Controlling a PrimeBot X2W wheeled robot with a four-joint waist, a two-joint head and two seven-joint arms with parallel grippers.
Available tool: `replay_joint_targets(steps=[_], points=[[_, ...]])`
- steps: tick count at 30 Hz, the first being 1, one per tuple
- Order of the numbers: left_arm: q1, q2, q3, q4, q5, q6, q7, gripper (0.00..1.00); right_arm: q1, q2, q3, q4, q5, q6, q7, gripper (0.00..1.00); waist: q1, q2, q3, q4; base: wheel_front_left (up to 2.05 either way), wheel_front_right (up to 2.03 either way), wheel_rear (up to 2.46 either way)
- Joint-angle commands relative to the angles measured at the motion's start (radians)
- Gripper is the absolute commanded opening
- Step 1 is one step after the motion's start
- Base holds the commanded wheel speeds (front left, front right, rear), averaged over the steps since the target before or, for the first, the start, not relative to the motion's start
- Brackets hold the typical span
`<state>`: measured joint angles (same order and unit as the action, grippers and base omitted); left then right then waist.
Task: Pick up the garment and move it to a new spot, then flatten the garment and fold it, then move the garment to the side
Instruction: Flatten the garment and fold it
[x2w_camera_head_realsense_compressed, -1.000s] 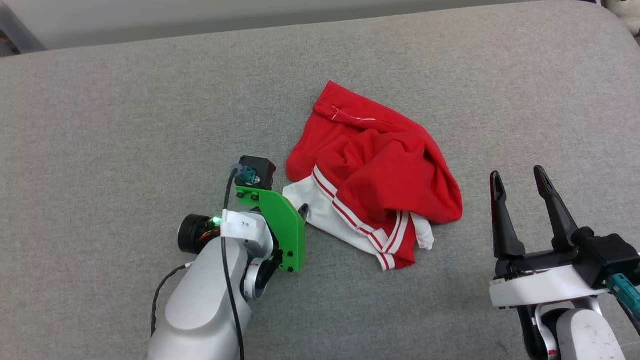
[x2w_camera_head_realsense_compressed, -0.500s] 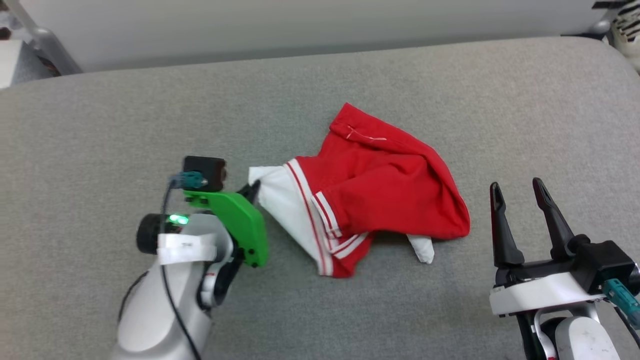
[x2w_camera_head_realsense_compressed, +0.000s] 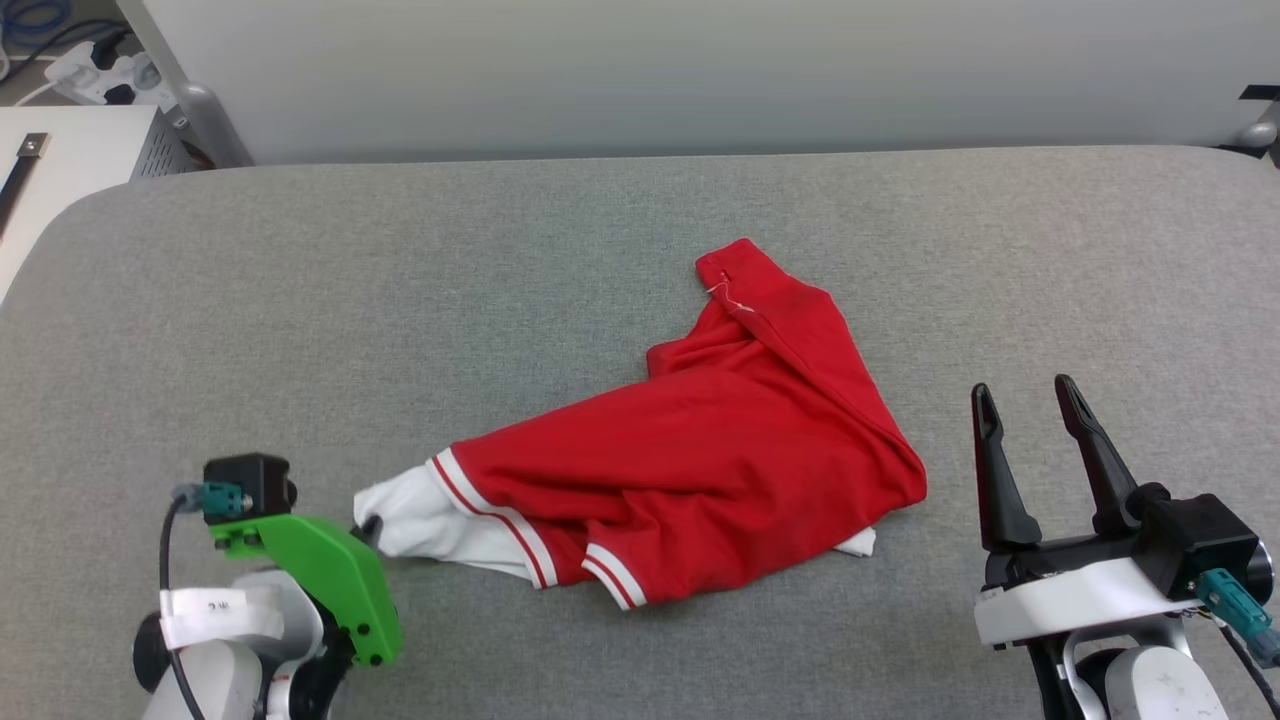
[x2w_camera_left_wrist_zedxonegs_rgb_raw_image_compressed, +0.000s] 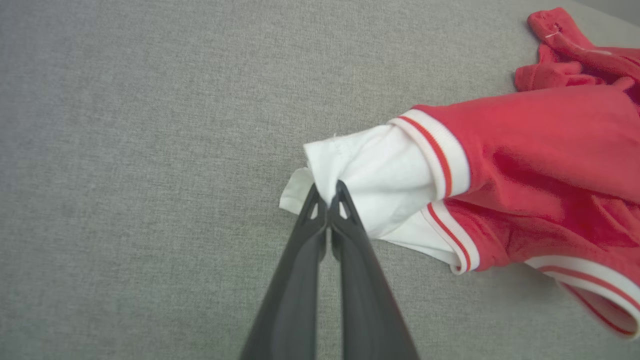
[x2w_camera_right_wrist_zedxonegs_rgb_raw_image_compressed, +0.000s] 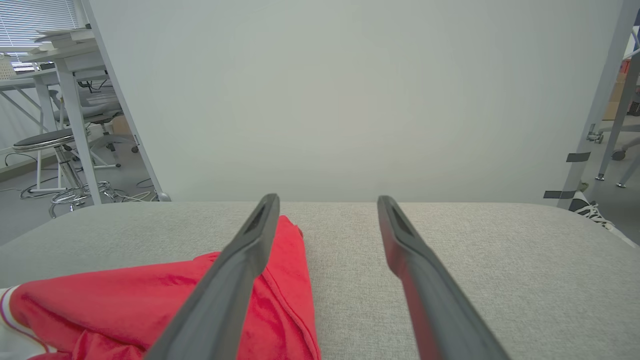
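Note:
The garment (x2w_camera_head_realsense_compressed: 700, 450) is a red shirt with white, red-striped sleeves, stretched out across the grey table (x2w_camera_head_realsense_compressed: 500, 280). Its print is hidden. My left gripper (x2w_camera_head_realsense_compressed: 365, 527) is shut on the tip of a white sleeve at the lower left; in the left wrist view the closed fingers pinch the white cloth of the garment (x2w_camera_left_wrist_zedxonegs_rgb_raw_image_compressed: 380, 170) at the left gripper (x2w_camera_left_wrist_zedxonegs_rgb_raw_image_compressed: 327, 192). My right gripper (x2w_camera_head_realsense_compressed: 1020, 400) stands open at the lower right, just right of the garment's edge, holding nothing. In the right wrist view the garment (x2w_camera_right_wrist_zedxonegs_rgb_raw_image_compressed: 150, 300) lies left of the right gripper (x2w_camera_right_wrist_zedxonegs_rgb_raw_image_compressed: 325, 200).
The table's far edge meets a pale wall panel (x2w_camera_head_realsense_compressed: 700, 70). A white cabinet (x2w_camera_head_realsense_compressed: 70, 160) stands at the upper left. Desks and a stool (x2w_camera_right_wrist_zedxonegs_rgb_raw_image_compressed: 45, 140) show beyond the table in the right wrist view. Bare grey surface spreads left and behind the garment.
My left gripper has shut on the white sleeve and pulled it left and toward me, stretching the crumpled garment out. The head camera has tilted up. The right gripper stays open.

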<state>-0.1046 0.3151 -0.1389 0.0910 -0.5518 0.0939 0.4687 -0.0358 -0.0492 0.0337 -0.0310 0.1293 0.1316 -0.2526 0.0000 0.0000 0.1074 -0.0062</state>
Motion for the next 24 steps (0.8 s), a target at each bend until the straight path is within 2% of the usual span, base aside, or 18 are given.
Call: replay_joint_targets(steps=[1, 2, 3, 8, 14, 17, 20, 24], points=[[0.014, -0.007, 0.002, 0.012, -0.012, -0.004, -0.004, 0.0, 0.007, -0.001, -0.001, 0.004, 0.002, -0.001, -0.009, 1.0, 0.0, 0.0, 0.001, 0.003, 0.0, 0.0, 0.0], [0.015, 0.0, 0.001, 0.027, 0.0, -0.003, -0.018, 0.32, 0.006, -0.001, -0.003, 0.004, 0.001, -0.001, -0.009, 1.0, 0.0, 0.0, 0.001, 0.005, 0.0, 0.0, 0.0], [0.013, 0.001, 0.004, 0.039, 0.008, 0.002, -0.035, 1.0, 0.005, -0.001, -0.003, 0.005, 0.0, -0.001, -0.009, 1.0, 0.0, 0.0, 0.003, 0.006, 0.0, 0.0, 0.0], [-0.024, -0.013, -0.004, 0.064, 0.045, -0.02, -0.172, 1.0, 0.003, -0.001, -0.011, 0.011, -0.001, -0.001, -0.009, 1.0, 0.0, 0.0, 0.001, 0.016, 0.0, 0.0, 0.0], [-0.058, -0.016, -0.05, 0.036, 0.108, -0.125, -0.426, 1.0, 0.015, -0.001, -0.023, 0.017, -0.002, -0.001, -0.009, 1.0, 0.0, 0.0, -0.019, 0.035, 0.0, 0.0, 0.0], [-0.054, -0.029, -0.066, 0.034, 0.139, -0.15, -0.569, 1.0, 0.024, -0.001, -0.028, 0.018, -0.004, -0.001, -0.009, 1.0, 0.0, 0.0, -0.031, 0.044, 0.0, 0.0, 0.0], [-0.035, -0.053, -0.079, 0.039, 0.173, -0.152, -0.688, 1.0, 0.031, -0.001, -0.032, 0.019, -0.007, -0.001, -0.009, 1.0, 0.0, 0.0, -0.043, 0.055, 0.0, 0.0, 0.0], [-0.002, -0.086, -0.094, 0.026, 0.223, -0.157, -0.727, 1.0, 0.038, -0.001, -0.035, 0.018, -0.013, -0.001, -0.009, 1.0, 0.0, 0.0, -0.047, 0.065, 0.0, 0.0, 0.0]])
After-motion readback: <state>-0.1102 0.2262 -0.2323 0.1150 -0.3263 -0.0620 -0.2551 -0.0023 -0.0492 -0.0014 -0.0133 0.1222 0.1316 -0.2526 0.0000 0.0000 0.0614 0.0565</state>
